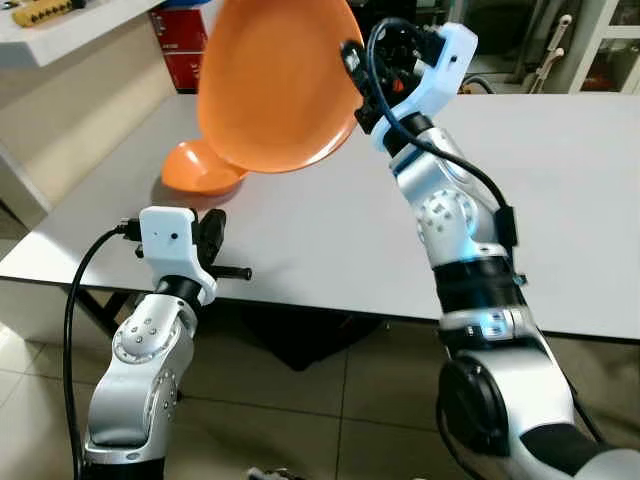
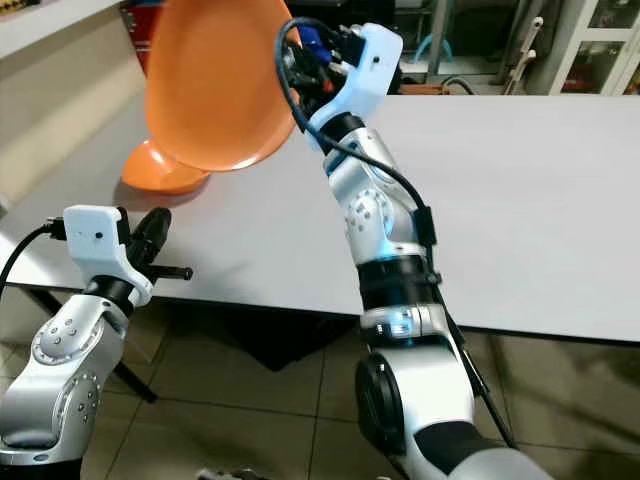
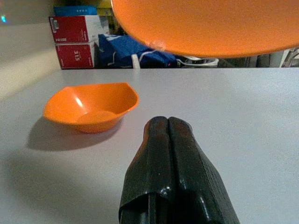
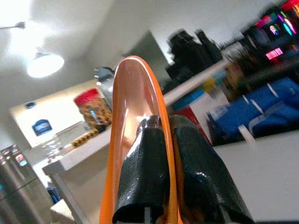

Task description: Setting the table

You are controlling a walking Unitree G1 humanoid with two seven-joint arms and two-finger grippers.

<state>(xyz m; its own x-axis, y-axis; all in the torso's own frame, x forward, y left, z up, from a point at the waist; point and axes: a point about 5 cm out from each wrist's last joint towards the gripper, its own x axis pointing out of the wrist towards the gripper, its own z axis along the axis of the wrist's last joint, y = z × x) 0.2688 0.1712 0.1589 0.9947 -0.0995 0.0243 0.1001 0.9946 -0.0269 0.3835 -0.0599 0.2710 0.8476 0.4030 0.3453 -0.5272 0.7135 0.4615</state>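
Two orange dishes are in play. A small bowl [image 1: 200,170] sits on the white surface [image 1: 330,230] at about ten o'clock from me, and a bigger plate [image 1: 275,85] hangs in the air above and just beside it, tilted steeply. My right pincer [image 4: 161,154] is pinching that plate by its rim, one finger on each face, as the right wrist view makes plain. My left pincer [image 3: 170,140] has its fingers pressed together on nothing, parked low at the near edge around eight o'clock and aimed past the bowl's right side.

What worries me is the hold. A rim pinch on a smooth, tilted plate gives little purchase, so I judge a quick wrist turn could let it swing or slip out and drop onto the bowl. The other risk is the descent: the plate overhangs the bowl, and lowering it straight down from here could clip the bowl's edge and shove it toward nine o'clock. I would want the plate levelled and shifted toward twelve or one o'clock, over bare surface, before it goes down.
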